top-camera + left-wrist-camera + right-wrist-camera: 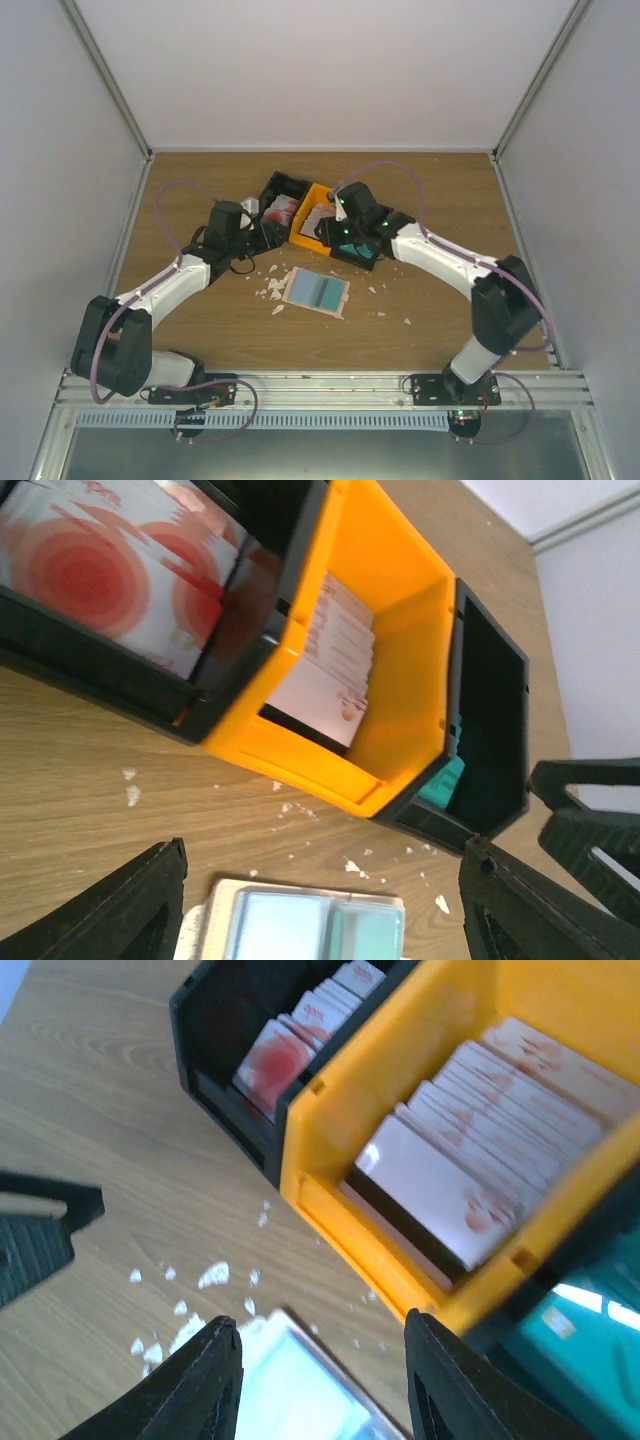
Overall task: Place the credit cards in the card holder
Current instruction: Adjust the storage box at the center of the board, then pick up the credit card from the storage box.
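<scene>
Wooden table (200, 330) inside a pale-walled booth, and near its middle a row of joined bins (312, 215) – black, orange, black – holds the credit cards (470, 1160) standing on edge: red-and-white ones in the one black bin, pale ones packed in the orange bin, teal ones in the other black bin. Just in front of the bins the card holder (317, 291) lies open and flat, its pockets showing pale blue and teal, with small white scraps (270, 290) scattered beside it. The left gripper (325, 855) hangs low over the near edge of the bins with its jaws spread wide and nothing between them; the right gripper (325, 1360) hovers above the orange bin and the holder, also parted and empty. No card is in hand yet, so a pick is the likely step. The pale cards sit pressed face to face, so a finger going in may pinch several at once – or catch the bin wall and drag the row. The holder is loose on the wood and could slide when a card is pushed into a pocket. Both wrists are close together, so they could bump.
</scene>
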